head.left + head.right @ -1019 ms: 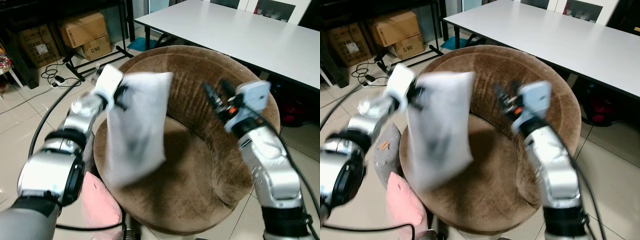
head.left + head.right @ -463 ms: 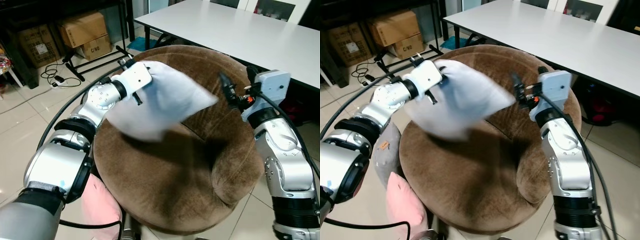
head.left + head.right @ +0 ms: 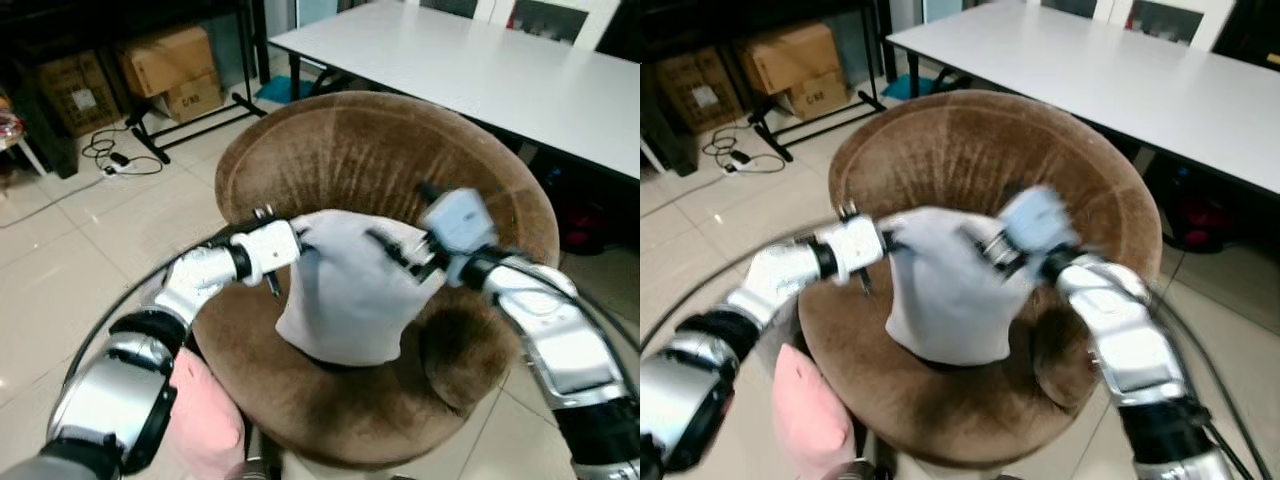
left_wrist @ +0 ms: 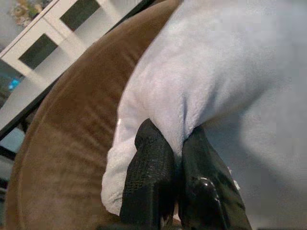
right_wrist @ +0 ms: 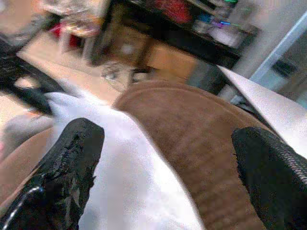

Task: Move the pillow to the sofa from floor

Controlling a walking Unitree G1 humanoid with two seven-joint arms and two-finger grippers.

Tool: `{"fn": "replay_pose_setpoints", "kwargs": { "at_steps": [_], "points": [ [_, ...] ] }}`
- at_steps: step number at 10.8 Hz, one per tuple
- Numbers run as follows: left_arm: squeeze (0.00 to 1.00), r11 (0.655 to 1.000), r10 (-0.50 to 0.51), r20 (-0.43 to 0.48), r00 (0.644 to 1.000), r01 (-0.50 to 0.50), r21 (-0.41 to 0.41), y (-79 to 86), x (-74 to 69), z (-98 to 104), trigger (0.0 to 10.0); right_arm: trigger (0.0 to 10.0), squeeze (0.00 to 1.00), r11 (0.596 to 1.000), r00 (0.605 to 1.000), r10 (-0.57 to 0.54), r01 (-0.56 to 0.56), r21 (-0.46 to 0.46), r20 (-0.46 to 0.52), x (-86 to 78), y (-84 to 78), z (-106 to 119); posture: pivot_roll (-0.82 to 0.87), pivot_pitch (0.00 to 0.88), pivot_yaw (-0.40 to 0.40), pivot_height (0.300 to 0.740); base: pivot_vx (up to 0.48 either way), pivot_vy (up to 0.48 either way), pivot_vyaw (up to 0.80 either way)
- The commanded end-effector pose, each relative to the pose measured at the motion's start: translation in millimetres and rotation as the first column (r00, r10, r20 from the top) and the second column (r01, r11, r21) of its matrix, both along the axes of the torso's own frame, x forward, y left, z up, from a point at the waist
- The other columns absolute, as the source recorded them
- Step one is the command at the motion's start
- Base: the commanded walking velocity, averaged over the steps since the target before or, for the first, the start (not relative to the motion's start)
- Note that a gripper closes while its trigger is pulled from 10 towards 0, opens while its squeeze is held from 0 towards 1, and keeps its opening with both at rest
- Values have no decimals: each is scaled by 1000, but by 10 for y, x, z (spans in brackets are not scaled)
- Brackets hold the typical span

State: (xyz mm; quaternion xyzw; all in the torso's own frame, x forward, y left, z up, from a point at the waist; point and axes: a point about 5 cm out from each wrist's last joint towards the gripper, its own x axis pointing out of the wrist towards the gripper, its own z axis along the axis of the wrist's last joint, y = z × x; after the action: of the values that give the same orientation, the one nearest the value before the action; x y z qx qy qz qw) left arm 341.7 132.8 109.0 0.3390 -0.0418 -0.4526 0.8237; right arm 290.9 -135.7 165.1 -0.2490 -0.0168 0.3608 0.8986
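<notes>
The light grey pillow (image 3: 350, 292) rests against the back of the round brown sofa chair (image 3: 350, 150), its lower edge on the seat. My left gripper (image 3: 297, 238) is at the pillow's upper left corner. In the left wrist view its fingers (image 4: 149, 178) are shut on a fold of the pillow (image 4: 216, 81). My right gripper (image 3: 398, 224) sits at the pillow's upper right edge. Its fingers (image 5: 67, 163) are spread wide over the pillow (image 5: 139, 187), so it is open.
A pink pillow (image 3: 200, 425) lies on the tiled floor by the sofa's front left. A long white table (image 3: 500, 60) stands behind the sofa. Cardboard boxes (image 3: 170, 65) and cables (image 3: 115, 160) are at the back left.
The pillow came down from mid-air onto the sofa seat with my left gripper still holding it. My right gripper swung in from the right to the pillow's top edge.
</notes>
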Motion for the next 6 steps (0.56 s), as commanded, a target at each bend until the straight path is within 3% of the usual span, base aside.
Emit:
{"fn": "replay_pose_setpoints", "kwargs": {
  "at_steps": [1, 4, 5, 6],
  "points": [
    [0, 1000, -19, 16, 1000, 19, -11, -46, -6, 23, 0, 10000, 1000, 991, 995, 98, -99, -85, -16, -21, 55, -44, -51, 0, -8, 740, 0, 0, 0],
    [0, 998, -59, 28, 998, 60, -6, -89, -40, 29, 0, 10000, 1000, 930, 955, 260, -288, -230, -141, 7, 149, -132, -41, 0, -17, 740, 0, 0, 0],
    [0, 995, -94, 47, 994, 95, -9, -133, -68, 48, 0, 10000, 286, 914, 961, 215, -261, -309, -175, 73, 157, -260, -44, 0, -9, 740, 0, 0, 0],
    [0, 991, -129, 60, 990, 131, -22, -181, -114, 53, 0, 10000, 0, 909, 974, 113, -182, -375, -197, 161, 110, -390, -46, 0, -4, 740, 0, 0, 0]
  ]
}}
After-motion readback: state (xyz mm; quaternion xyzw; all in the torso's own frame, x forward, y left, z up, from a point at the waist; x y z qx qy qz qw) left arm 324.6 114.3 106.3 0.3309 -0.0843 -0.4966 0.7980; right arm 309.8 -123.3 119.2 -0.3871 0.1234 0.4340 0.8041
